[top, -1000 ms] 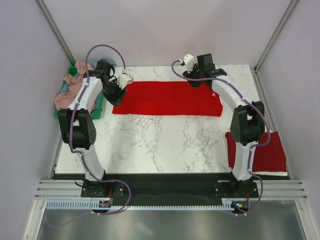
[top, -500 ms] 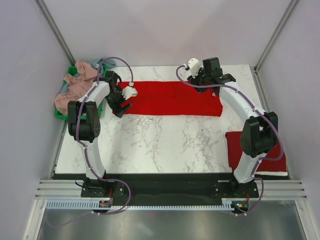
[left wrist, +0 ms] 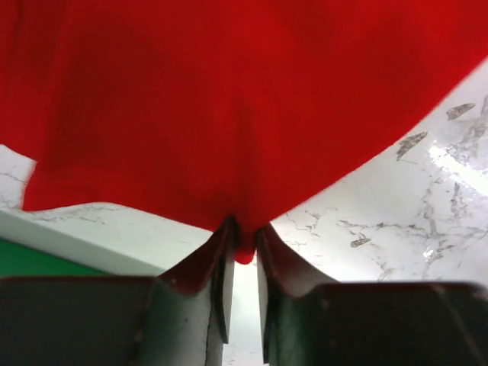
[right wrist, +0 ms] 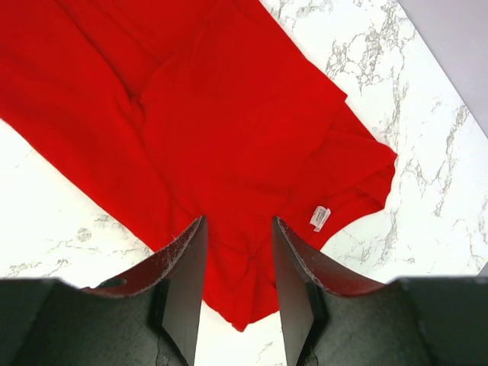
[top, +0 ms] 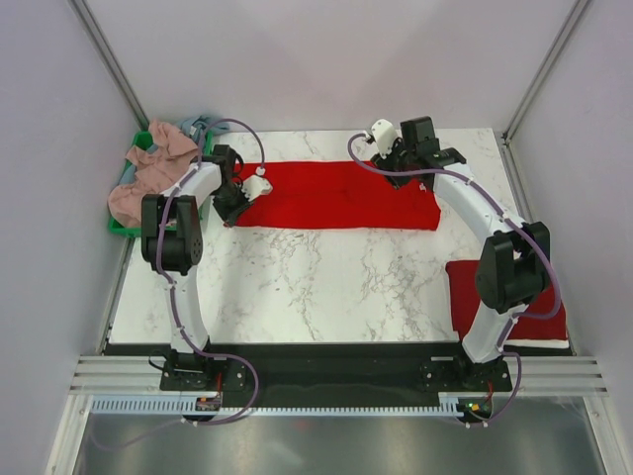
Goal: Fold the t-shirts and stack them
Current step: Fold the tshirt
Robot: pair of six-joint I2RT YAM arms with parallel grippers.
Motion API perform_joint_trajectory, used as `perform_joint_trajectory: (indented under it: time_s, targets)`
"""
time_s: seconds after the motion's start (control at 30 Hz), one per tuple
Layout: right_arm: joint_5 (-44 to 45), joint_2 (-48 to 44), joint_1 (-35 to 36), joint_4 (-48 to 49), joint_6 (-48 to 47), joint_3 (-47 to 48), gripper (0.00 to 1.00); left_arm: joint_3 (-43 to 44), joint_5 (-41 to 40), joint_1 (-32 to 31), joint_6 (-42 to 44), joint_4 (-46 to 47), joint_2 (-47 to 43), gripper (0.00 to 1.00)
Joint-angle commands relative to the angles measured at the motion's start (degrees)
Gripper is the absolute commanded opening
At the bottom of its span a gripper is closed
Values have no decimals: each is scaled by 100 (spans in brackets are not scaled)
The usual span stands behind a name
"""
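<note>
Two white-and-black arms trailing purple cables

The left arm (top: 193,183) and right arm (top: 470,203) have smooth white curved shells, chunky black joint blocks and black base plates (top: 198,371). A thin purple-grey cable (top: 229,124) loops along each arm up to the wrist, where a small white camera block (top: 381,131) sits. The left tool (left wrist: 244,236) and right tool (right wrist: 238,229) have dark, wedge-shaped fingers (right wrist: 183,282) with rough, worn edges.

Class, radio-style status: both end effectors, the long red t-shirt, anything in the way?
Left end effector shut on red t-shirt edge. Right end effector open over its other end. Nothing blocking seen.
</note>
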Motion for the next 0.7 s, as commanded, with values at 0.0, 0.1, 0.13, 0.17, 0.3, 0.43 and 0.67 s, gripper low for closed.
perform_joint_trajectory:
  time_s: [0.0,0.1,0.13,0.17,0.3,0.43,0.67]
  targets:
    - [90,-116,1,47,-61,51,47,137,-20,-12,-74,41,33,19]
    - [221,-54,-16,91,-70,-45,46,49,68,-30,-232,15,-37,2]
    - [309,-28,-16,143,-70,-80,45,-29,51,-38,-276,6,-72,2]
    - [362,42,-34,152,-70,-133,45,-56,42,-39,-346,-28,-98,2]
    - [739,297,-78,188,-79,-125,43,-433,190,-108,-504,-667,-388,2]
    - [1012,832,-87,-5,-17,191,41,-1318,446,-354,-479,-1206,-985,2]
    - [1250,1624,-87,-234,88,727,39,-2622,401,-1434,-469,-1382,-2031,2]
